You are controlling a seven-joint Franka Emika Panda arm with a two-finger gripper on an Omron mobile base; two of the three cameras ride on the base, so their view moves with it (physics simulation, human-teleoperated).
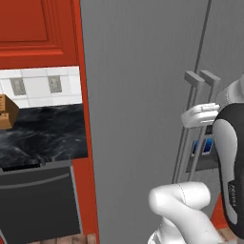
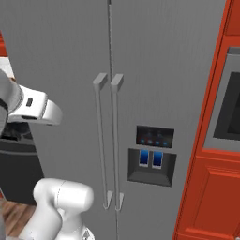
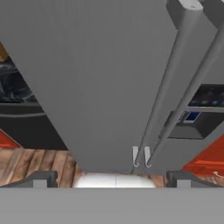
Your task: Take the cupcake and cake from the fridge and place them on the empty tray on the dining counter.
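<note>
The fridge [image 2: 154, 70] stands shut, both doors closed, its two bar handles [image 2: 107, 140] side by side at the centre seam — cupcake and cake presumably behind them, unseen. The gripper [image 3: 112, 181] is spread wide and empty, looking down the left door just beside the handles. The step in hand looks to be opening a door: best close squarely around one bar only, then pull along the hinge arc — the tray and dining counter are out of frame.

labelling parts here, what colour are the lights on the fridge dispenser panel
Blue, on the dispenser panel of the fridge; clearest in the right base view.
</note>
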